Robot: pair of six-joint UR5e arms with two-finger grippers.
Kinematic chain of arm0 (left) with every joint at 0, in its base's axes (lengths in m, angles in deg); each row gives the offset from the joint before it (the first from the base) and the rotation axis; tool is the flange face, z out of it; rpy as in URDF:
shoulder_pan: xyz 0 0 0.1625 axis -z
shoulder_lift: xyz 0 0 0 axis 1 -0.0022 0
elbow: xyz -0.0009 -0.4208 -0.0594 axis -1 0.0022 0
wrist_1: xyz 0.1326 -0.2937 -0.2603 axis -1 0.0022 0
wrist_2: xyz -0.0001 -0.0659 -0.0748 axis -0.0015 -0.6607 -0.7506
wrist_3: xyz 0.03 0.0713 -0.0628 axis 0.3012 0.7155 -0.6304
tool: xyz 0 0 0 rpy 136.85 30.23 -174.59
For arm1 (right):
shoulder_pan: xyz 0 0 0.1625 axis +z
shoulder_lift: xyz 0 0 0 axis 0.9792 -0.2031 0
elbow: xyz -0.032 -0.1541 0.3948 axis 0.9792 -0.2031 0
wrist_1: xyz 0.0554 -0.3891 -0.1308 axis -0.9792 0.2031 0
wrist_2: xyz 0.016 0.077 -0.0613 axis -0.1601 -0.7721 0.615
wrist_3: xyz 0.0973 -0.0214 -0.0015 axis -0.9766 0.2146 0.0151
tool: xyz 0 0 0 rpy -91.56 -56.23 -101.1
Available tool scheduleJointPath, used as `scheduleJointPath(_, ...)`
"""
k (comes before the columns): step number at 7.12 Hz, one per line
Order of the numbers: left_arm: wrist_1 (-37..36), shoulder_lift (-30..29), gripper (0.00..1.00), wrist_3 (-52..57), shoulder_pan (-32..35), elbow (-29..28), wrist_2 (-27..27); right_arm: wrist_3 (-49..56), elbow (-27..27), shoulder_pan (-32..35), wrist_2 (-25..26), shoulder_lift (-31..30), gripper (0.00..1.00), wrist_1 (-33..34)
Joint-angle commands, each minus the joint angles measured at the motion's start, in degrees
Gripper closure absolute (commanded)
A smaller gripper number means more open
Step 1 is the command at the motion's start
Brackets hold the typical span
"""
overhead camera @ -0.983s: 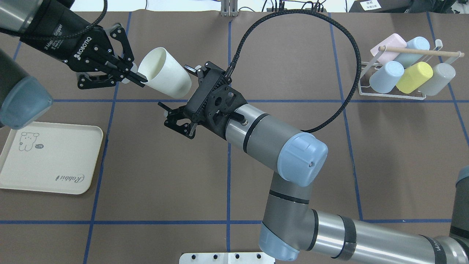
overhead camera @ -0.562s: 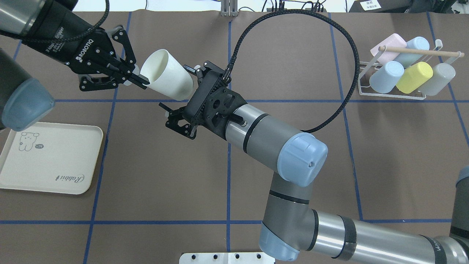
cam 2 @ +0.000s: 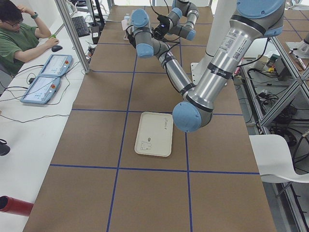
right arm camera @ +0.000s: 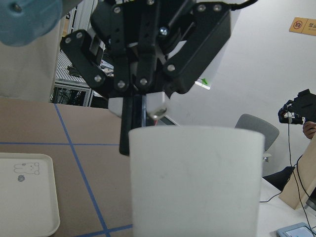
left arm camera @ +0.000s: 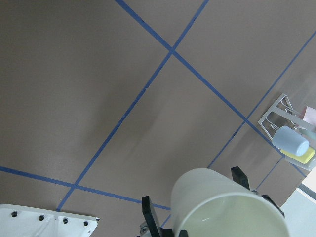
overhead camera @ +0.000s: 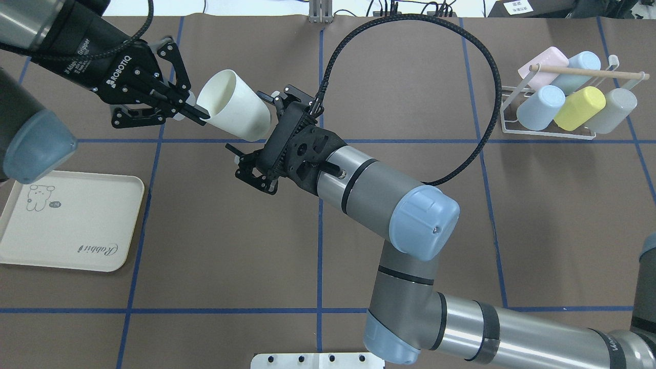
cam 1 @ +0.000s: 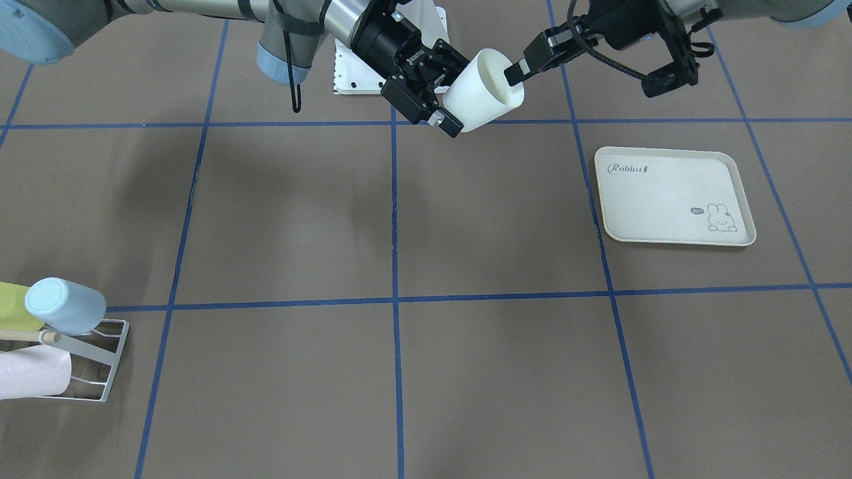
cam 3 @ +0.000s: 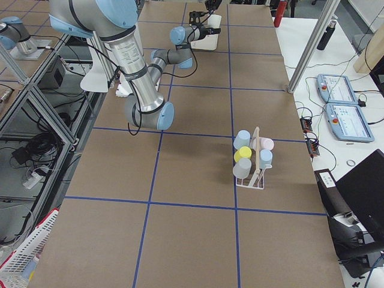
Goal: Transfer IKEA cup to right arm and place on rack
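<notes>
Two arms meet above the brown table (overhead camera: 205,230) with its blue tape grid; the right arm (overhead camera: 379,189) reaches in from the near right, the left arm (overhead camera: 31,138) from the far left; beside the left arm's elbow a cream tray (overhead camera: 92,205) with a rabbit drawing lies flat on the table; well apart, at the far right, the white wire rack (overhead camera: 548,134) carries five pastel cups (overhead camera: 579,107) tilted on its prongs under a wooden dowel (overhead camera: 589,72), and which prong is free I cannot tell; the white IKEA cup (overhead camera: 233,105) hangs in the air between the two grippers, on its side, mouth towards the left and closed end towards the right; the left gripper (overhead camera: 197,110) is closed in a pinch on the rim, one finger inside the mouth and one outside; the right gripper (overhead camera: 249,123) is spread wide, its jaws straddling the closed end, and the overhead view shows a gap between the lower finger and the wall, so I judge it has no hold yet; the cup looks light, stiff and smooth, probably plastic, and its taper would let it slide out towards the narrow end; the sound hold is across the body a little up from the base, squeezed moderately, leaving the mouth free for a prong; the rim pinch is a thin hold, so it should let go only once the right jaws bear on both sides.
</notes>
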Motion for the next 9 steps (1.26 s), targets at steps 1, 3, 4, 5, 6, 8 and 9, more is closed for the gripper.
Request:
scheduleJointPath(1, 0.0, 0.0, 1.0, 0.0, 0.0, 0.0, 0.0, 1.8, 0.1, -0.2, 1.3, 0.0, 0.11, 0.0)
scheduleJointPath(3, 0.0, 0.0, 1.0, 0.3, -0.8, 0.0, 0.1, 2.1, 0.1, -0.4, 2.1, 0.0, 0.12, 0.0)
scheduleJointPath(4, 0.0, 0.0, 1.0, 0.3, -0.9, 0.0, 0.1, 2.1, 0.1, -0.4, 2.0, 0.0, 0.12, 0.0)
scheduleJointPath(5, 0.0, 0.0, 1.0, 0.3, -0.9, 0.0, 0.1, 2.1, 0.1, -0.5, 2.0, -0.2, 0.12, 0.0)
scheduleJointPath(6, 0.1, 0.0, 1.0, 0.3, -0.9, 0.0, 0.1, 2.1, 0.1, -0.8, 2.1, -0.3, 0.15, 0.1)
scheduleJointPath(8, 0.0, 0.0, 1.0, 0.4, -0.9, 0.0, 0.1, 2.1, 0.2, -1.4, 5.4, -0.6, 0.34, 0.3)
scheduleJointPath(9, 0.1, 0.0, 0.72, 0.5, -0.9, 0.0, 0.1, 2.1, 0.2, -1.5, 5.6, -0.6, 0.37, 0.3)
